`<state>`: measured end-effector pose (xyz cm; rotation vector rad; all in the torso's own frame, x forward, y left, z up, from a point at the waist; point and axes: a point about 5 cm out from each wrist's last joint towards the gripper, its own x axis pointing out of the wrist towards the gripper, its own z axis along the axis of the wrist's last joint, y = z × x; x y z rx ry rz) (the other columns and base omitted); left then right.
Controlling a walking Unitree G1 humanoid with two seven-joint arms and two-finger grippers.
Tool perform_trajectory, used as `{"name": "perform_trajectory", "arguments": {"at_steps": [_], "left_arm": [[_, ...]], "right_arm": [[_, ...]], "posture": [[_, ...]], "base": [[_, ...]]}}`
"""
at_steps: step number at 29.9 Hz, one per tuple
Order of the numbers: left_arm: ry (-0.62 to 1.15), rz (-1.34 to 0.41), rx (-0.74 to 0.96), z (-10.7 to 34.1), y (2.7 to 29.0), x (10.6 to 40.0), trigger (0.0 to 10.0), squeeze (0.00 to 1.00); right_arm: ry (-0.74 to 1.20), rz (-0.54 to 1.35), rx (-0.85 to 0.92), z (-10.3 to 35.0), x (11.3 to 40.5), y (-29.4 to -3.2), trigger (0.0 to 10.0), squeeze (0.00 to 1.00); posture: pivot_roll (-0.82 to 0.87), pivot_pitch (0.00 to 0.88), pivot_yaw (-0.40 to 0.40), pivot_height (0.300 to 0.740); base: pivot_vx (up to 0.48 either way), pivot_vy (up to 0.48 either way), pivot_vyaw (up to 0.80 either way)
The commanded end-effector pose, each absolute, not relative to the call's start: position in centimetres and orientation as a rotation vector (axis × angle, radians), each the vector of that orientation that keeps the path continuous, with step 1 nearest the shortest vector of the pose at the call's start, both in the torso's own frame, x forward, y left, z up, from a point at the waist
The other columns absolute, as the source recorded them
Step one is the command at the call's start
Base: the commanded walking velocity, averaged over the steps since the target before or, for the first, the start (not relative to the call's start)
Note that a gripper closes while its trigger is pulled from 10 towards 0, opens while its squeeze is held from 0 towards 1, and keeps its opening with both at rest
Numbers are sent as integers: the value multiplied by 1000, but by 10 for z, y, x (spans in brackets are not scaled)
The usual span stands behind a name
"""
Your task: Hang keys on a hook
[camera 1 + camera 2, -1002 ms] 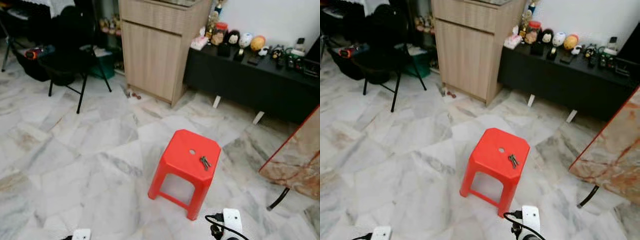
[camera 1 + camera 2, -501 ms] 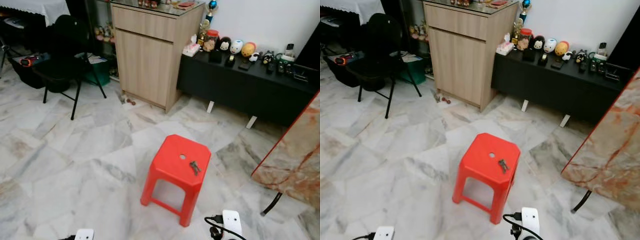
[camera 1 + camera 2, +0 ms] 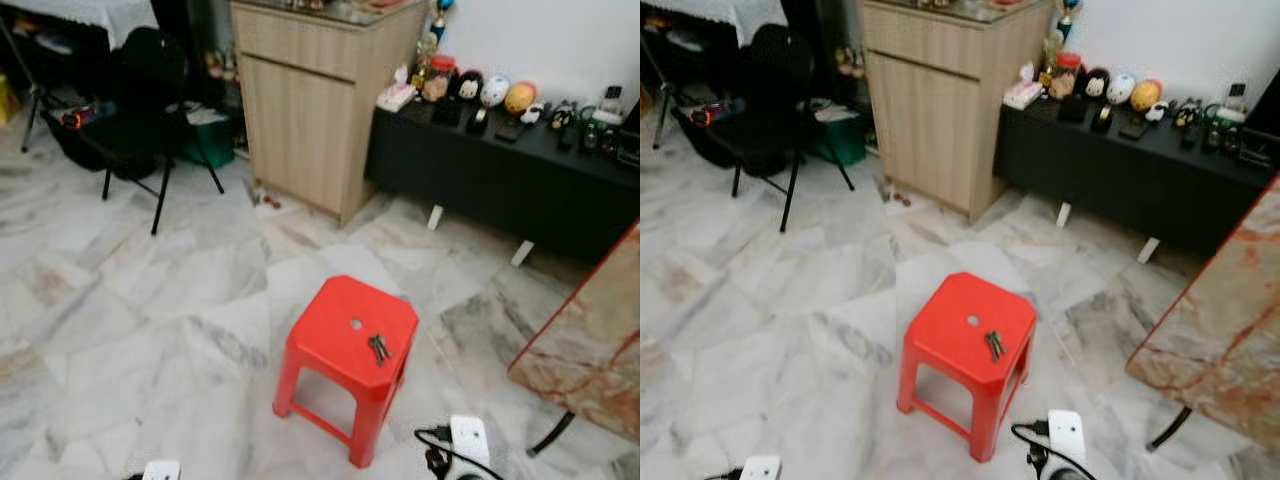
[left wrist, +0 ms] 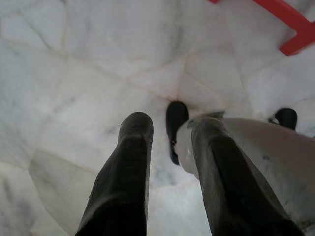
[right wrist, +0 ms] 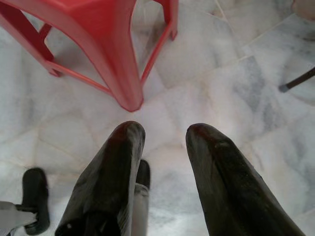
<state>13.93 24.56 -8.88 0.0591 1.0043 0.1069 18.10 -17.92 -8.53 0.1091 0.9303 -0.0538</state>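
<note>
A marble floor (image 3: 150,330) spreads around the red stool (image 3: 345,360), the landmark here. Beyond the stool stand a wooden cabinet (image 3: 320,100) and a black bench (image 3: 500,170); a black chair (image 3: 140,110) sits far off to its left. The keys (image 3: 379,348) lie on the stool's seat, beside its centre hole. No hook can be made out, so the task looks barely begun: the keys are not yet picked up or hung. The left gripper (image 4: 165,162) and right gripper (image 5: 160,147) hang high above the floor near the stool, fingers spread apart, holding and touching nothing.
</note>
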Motion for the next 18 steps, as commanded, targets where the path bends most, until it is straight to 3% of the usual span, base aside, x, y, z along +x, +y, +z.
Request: {"name": "perform_trajectory", "arguments": {"at_steps": [1, 18], "left_arm": [[1015, 129, 46, -89, 251, 136, 10000, 0], [1032, 118, 21, -92, 232, 143, 10000, 0]], "right_arm": [[926, -49, 110, -85, 182, -177, 10000, 0], [923, -44, 113, -85, 183, -176, 10000, 0]], "posture": [[84, 3, -78, 740], [85, 5, -79, 740]], "base": [[0, 0, 0], [0, 0, 0]]}}
